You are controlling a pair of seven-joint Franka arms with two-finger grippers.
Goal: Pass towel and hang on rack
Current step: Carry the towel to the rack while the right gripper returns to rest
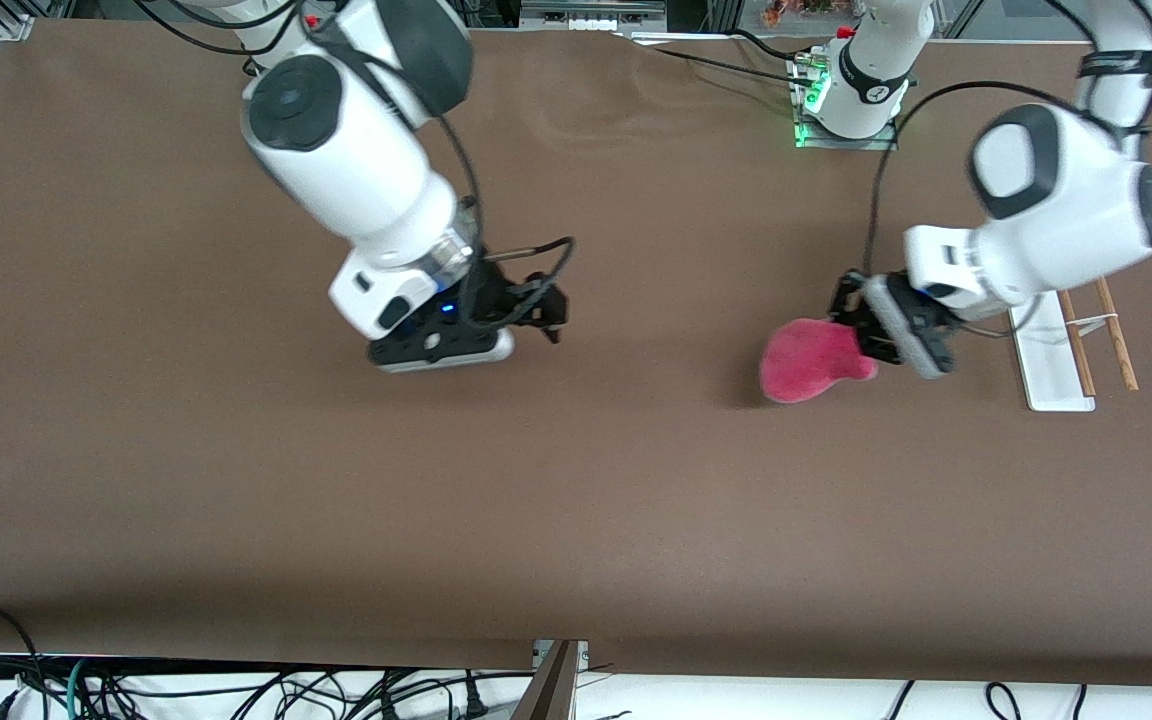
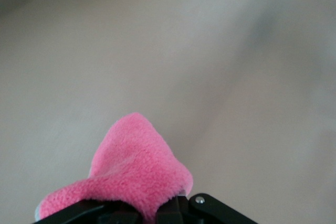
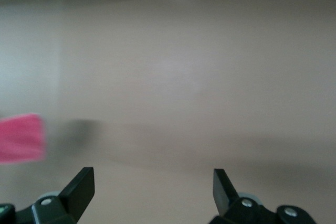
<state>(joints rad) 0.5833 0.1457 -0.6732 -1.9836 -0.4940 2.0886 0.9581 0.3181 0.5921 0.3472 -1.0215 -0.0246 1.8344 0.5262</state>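
The pink-red fuzzy towel [image 1: 811, 360] hangs over the brown table toward the left arm's end, pinched at one corner by my left gripper [image 1: 861, 335], which is shut on it. In the left wrist view the towel [image 2: 134, 177] bulges out from between the black fingers. The rack [image 1: 1056, 365], a white base with two thin brown rods, stands on the table just past the left hand, partly hidden by that arm. My right gripper [image 1: 548, 312] hovers over the middle of the table, apart from the towel, its fingers [image 3: 81, 188] spread wide with nothing between them; the towel [image 3: 21, 137] shows at that view's edge.
The left arm's base [image 1: 851, 100] with a green light stands at the table's back edge. Cables lie below the table's front edge [image 1: 236, 690]. Bare brown tabletop [image 1: 576, 500] spreads between the two grippers.
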